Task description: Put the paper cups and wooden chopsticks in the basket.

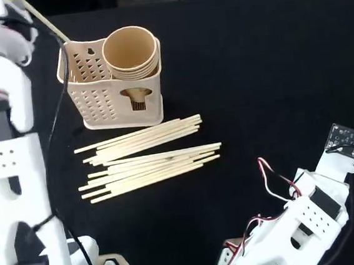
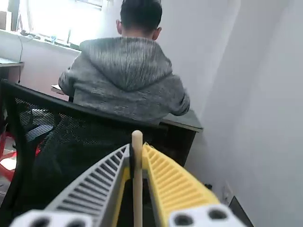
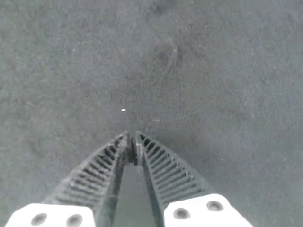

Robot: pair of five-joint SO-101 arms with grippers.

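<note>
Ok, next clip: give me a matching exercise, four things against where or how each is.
1 paper cups
2 chopstick pile
3 single chopstick
4 right jaws

A clamped in the left jaws
B stacked in the basket
C shut over bare cloth
D lying on the cloth near the basket

Pairs: 1-B, 2-D, 3-A, 4-C

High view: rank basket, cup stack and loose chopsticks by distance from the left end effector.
1. Beige perforated plastic basket, nearest the left end effector.
2. Tan paper cup stack, in its far compartment.
3. Loose wooden chopsticks, on the black cloth.
</note>
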